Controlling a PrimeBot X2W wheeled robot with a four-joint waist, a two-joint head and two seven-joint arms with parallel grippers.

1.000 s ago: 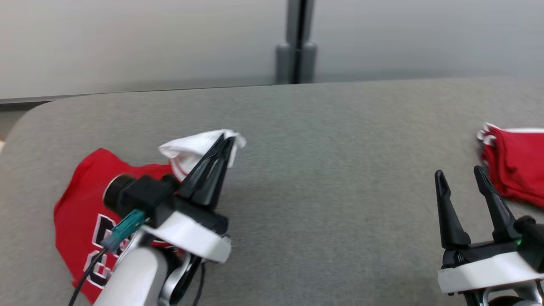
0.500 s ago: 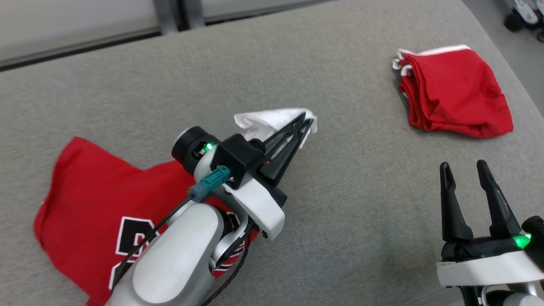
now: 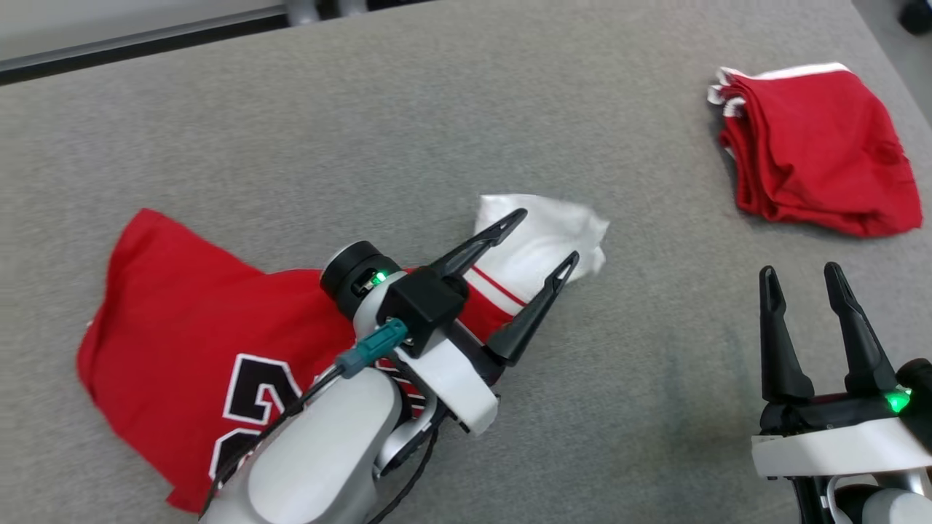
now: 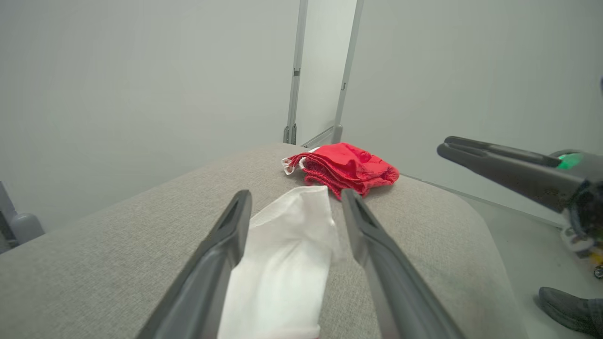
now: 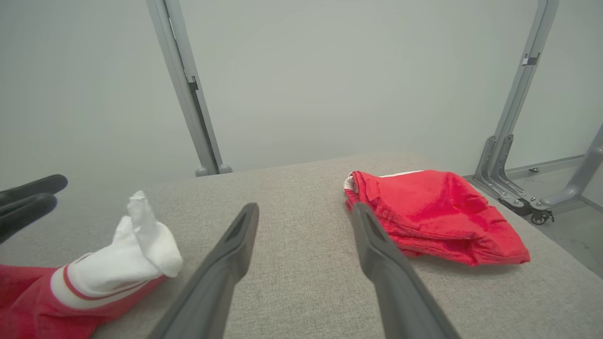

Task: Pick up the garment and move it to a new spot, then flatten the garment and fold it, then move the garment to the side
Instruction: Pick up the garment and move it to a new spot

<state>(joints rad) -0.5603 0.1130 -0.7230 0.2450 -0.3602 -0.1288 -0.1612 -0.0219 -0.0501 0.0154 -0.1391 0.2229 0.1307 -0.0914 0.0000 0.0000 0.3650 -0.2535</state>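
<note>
Left gripper (image 3: pixel 547 234) spread wide, empty, straddling the white sleeve (image 4: pixel 282 245) of the red jersey (image 3: pixel 182 320) lying on the grey table (image 3: pixel 437 109), left side. Right gripper (image 3: pixel 799 268) likewise wide, empty. Two red garments: second, folded (image 3: pixel 815 153), far right. Head view shows the jersey's black number; left wrist view, a shoe (image 4: pixel 565 303).

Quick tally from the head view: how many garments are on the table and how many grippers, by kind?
Garments: 2 (red numbered jersey, folded red garment)
Grippers: 2 (left gripper, right gripper), both open
Total: 4
</note>
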